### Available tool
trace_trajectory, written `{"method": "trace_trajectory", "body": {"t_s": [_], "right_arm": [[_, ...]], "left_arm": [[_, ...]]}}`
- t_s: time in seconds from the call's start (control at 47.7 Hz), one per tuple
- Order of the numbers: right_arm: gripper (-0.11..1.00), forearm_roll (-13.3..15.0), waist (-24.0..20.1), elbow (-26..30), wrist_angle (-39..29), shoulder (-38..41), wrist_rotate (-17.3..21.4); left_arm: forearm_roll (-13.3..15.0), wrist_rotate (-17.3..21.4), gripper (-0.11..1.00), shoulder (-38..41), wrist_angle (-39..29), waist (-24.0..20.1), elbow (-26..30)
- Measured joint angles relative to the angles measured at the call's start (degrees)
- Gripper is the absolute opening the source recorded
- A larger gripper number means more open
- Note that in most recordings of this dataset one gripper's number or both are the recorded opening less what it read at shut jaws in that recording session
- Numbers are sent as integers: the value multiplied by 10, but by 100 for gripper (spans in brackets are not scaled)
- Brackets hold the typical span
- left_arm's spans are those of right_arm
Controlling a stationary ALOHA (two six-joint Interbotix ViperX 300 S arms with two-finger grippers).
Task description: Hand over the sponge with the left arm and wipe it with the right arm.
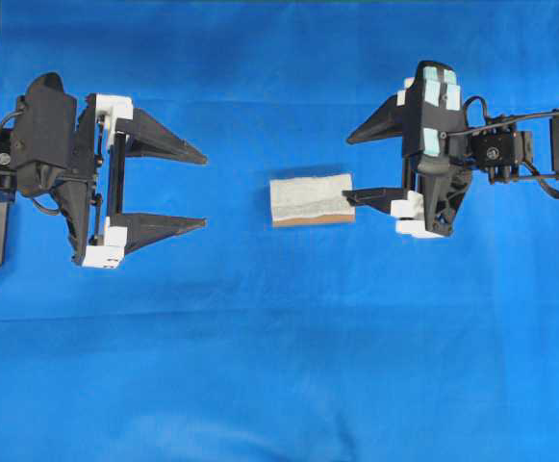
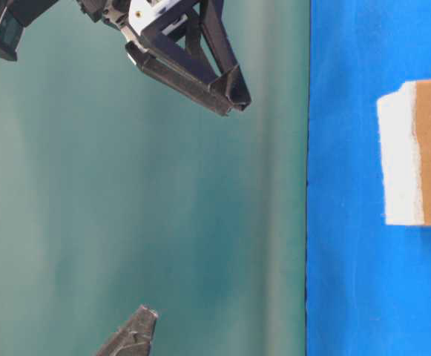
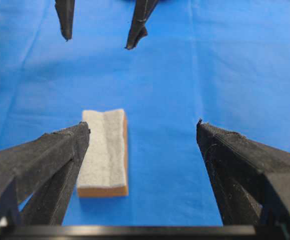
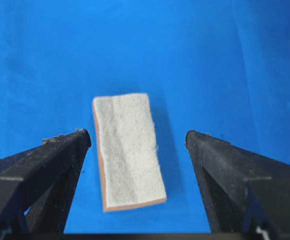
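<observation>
Sponge [image 1: 312,200]: one rectangular block, pale grey-white mottled face up, thin orange-brown layer beneath, lying flat on the blue cloth [image 1: 279,366] near the middle of the overhead view, between the two arms and closer to the right one. Nothing grips it. In the table-level view its far end is cut off by the frame edge. Right gripper [image 1: 353,167]: jaws spread wide; the lower fingertip lies at the sponge's right end in the overhead view, though contact cannot be confirmed; the right wrist view shows the sponge ahead of and between both fingers, clear blue showing on either side. Pale teal patches on its block; arm body runs off the right edge. Left gripper [image 1: 200,190]: jaws spread wide, well apart from the sponge, both tips pointing toward it; in the left wrist view one finger overlaps the sponge's near corner and hides part of it. Left arm base is cut off at the frame edge. No readable writing or labels anywhere. The cloth is bare all round the sponge. The table-level view shows gripper parts against a blurred green backdrop [image 2: 126,185], and the blue cloth with the sponge's end on the right.
</observation>
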State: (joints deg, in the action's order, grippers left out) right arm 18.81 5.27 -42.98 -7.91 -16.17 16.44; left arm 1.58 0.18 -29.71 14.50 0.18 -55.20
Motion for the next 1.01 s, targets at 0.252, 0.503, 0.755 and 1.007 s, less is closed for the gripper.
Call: {"method": "trace_trajectory", "body": {"t_s": [0.252,0.503,0.755,1.007], "right_arm": [[74,0,-3,-14,-6,-65,0],[74,0,-3,-66,-41,-206,2],[74,-2,-11,-116,-110,-350,2],[74,-19,-15,-198,-117,-453,7]], "left_arm": [[0,-2,84,-36,-25,0,0],[0,-1,84,-127,-89,0,-17],[-1,12,84,-241,-163,0,-39],[-1,42,84,-338,-175,-1,-100]]}}
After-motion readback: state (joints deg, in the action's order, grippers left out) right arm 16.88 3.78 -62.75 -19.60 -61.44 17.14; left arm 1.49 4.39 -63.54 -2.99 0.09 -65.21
